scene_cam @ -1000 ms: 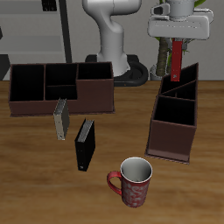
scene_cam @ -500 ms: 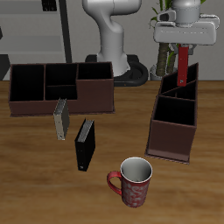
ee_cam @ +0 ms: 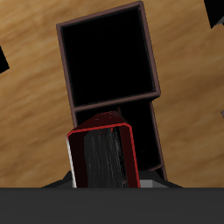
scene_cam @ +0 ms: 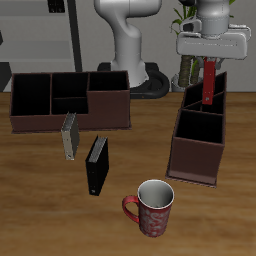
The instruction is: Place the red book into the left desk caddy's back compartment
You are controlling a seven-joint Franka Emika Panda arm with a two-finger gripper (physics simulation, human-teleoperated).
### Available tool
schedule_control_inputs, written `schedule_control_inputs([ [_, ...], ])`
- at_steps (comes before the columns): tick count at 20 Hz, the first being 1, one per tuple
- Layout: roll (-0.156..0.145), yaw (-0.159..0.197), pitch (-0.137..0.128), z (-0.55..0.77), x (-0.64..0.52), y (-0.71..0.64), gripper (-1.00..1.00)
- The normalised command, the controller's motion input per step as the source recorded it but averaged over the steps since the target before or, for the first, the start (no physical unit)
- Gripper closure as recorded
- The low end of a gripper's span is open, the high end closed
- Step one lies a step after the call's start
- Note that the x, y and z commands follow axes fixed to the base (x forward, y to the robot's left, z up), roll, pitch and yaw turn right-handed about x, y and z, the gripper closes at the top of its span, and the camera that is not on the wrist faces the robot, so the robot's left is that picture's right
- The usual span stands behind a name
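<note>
Red-and-white glaze marked the ceramic mug nearest the table's front edge, and it stood well apart from the work. Behind it the slim black hardcover book and the thin grey book stood upright just beside each other on the wood-grain table, in front of the wide low brown caddy. Farther back on the other side, the two-finger gripper was clamped narrowly on the top of the slim red hardcover book, which hung upright over the high-walled end of the dark brown narrow left desk caddy. Its lower edge appeared to sit about level with the rim of the back compartment, though whether it had entered could not be told. In the wrist view the red book showed its white page edges over the smaller section past the cross divider, with the gripper's fingers partly in sight. Doing this step well probably meant keeping the book vertical and centred between the sloping walls, lowering it slowly so no corner caught the divider, and releasing only once it was seated. Beyond the table stood the robot's white base, a green plant and pale walls.
</note>
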Motion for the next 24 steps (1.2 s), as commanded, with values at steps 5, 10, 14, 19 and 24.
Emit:
schedule_control_inputs([
  [5,0.002,-0.006,0.028,-0.13,0.05,0.02,1.00],
  [10,0.021,0.024,0.019,-0.16,0.03,0.11,1.00],
  [14,-0.005,0.000,0.037,-0.17,0.09,-0.04,1.00],
  [19,0.001,0.008,0.027,-0.16,0.04,-0.02,1.00],
  [24,0.004,0.005,0.022,-0.13,0.03,0.02,1.00],
])
